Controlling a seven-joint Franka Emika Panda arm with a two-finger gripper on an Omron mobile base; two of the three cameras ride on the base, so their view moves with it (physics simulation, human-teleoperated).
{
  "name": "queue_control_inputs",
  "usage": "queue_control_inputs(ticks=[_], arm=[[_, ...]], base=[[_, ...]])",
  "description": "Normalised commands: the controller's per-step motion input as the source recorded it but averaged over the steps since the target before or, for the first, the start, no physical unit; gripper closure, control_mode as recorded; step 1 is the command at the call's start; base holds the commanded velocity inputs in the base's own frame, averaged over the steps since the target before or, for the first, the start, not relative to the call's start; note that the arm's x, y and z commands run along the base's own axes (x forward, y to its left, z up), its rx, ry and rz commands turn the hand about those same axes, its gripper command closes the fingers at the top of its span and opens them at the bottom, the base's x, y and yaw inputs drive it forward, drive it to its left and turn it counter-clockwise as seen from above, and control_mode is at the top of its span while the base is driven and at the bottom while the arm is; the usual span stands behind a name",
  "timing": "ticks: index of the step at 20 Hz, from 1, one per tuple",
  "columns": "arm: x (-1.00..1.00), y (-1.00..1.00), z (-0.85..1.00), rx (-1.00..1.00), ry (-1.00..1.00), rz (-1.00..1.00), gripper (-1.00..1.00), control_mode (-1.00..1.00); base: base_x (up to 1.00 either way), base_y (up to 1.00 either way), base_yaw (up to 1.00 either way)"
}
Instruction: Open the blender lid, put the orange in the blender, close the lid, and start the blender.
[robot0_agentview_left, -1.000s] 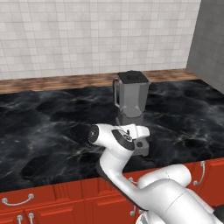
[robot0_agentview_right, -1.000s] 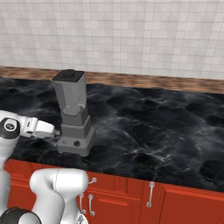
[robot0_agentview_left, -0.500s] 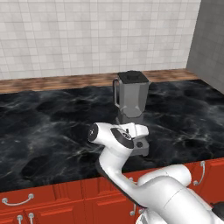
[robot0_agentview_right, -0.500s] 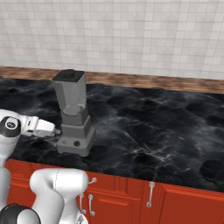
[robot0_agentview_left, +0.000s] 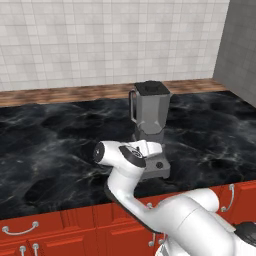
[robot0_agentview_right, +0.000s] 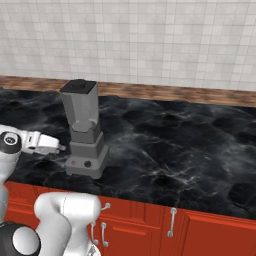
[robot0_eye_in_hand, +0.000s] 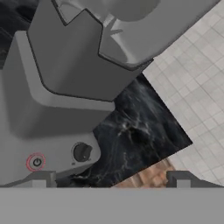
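The gripper (robot0_eye_in_hand: 109, 179) is hovering wide open, holding nothing, just beside the base of the blender (robot0_agentview_right: 84, 131), which is standing lidded on the bench (robot0_agentview_right: 175, 140).

Blender (robot0_agentview_right: 84, 135) on counter (robot0_agentview_right: 175, 145); lid (robot0_agentview_right: 78, 86) atop; tool (robot0_agentview_right: 61, 148) beside base.

Ahead of me runs a black marble counter (robot0_agentview_left: 60, 145) veined with pale grey, and a strip of brown wood (robot0_agentview_right: 165, 92) lies along its far edge against the wall. That back wall (robot0_agentview_left: 100, 40) is small pale square tiles, meeting a plain grey side wall (robot0_agentview_left: 240, 45) on my right. Beneath the counter's front sit red cabinet doors (robot0_agentview_right: 210, 230) with curved silver handles (robot0_agentview_right: 171, 222).
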Motion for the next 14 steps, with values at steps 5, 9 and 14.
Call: queue_control_inputs(ticks=[5, 9, 14], arm=[[0.3, 0.0, 0.0, 0.0, 0.0, 0.0, -1.0, -1.0], [0.19, 0.0, -0.02, 0.0, 0.0, 0.0, -1.0, -1.0], [0.1, -0.03, -0.13, 0.0, 0.0, 0.0, -1.0, -1.0]], base=[[0.0, 0.0, 0.0], [0.0, 0.0, 0.0], [0.0, 0.0, 0.0]])
